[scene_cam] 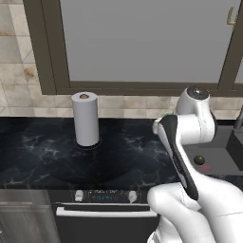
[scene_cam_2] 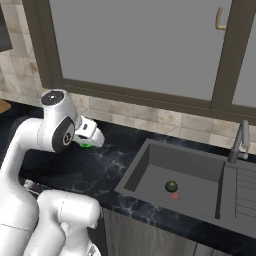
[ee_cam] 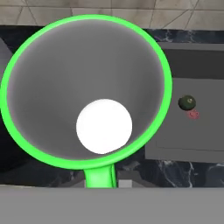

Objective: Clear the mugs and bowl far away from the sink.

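Observation:
The hand view looks straight down into the green mug (ee_cam: pixel 52 57): bright green rim, grey inside, white bottom, handle toward the lower edge. On the dark counter left of the sink (scene_cam_2: pixel 150 172), a sliver of the mug (scene_cam_2: pixel 86 145) shows under my hand. My gripper (scene_cam_2: pixel 89 138) sits right over the mug, and its fingers are hidden, so I can't say if it grips. The sink basin (ee_cam: pixel 197 131) lies to the mug's right. The white bowl is out of view.
A small dark round thing (scene_cam_2: pixel 171 186) and a red spot lie in the basin. The faucet (scene_cam_2: pixel 239 142) stands at the sink's back right beside the ribbed drainboard. A white paper-towel roll (scene_cam: pixel 85 118) stands on the counter far left, above an oven front.

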Motion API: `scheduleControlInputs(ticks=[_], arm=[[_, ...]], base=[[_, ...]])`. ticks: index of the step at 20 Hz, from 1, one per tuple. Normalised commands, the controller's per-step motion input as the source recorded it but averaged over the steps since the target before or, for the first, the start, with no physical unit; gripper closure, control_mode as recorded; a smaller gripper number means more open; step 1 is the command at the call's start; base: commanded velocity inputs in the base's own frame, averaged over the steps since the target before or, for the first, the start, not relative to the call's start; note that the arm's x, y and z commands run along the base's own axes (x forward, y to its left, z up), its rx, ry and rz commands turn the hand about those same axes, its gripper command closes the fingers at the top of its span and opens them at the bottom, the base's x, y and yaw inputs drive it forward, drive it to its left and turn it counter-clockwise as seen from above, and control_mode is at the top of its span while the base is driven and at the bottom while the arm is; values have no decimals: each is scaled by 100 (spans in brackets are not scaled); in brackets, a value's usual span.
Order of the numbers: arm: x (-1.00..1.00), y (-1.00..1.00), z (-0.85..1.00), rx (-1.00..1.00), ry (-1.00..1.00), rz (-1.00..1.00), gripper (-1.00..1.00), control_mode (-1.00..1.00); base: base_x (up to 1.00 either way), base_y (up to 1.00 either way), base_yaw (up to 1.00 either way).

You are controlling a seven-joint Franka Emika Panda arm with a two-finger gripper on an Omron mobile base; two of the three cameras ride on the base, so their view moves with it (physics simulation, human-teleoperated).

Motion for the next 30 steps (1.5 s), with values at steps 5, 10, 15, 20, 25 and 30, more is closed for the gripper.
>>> scheduleControlInputs(ticks=[5,10,15,20,25,30], arm=[[-50,2,11,0,-7,0,100,-100],[0,0,0,0,0,0,100,100],[0,0,0,0,0,0,100,100],[0,0,0,0,0,0,100,100],[0,0,0,0,0,0,100,100],[0,0,0,0,0,0,100,100]], base=[[0,0,0],[-66,-4,2],[-91,-8,16],[-97,0,37],[-97,-18,56],[-41,-4,94]])
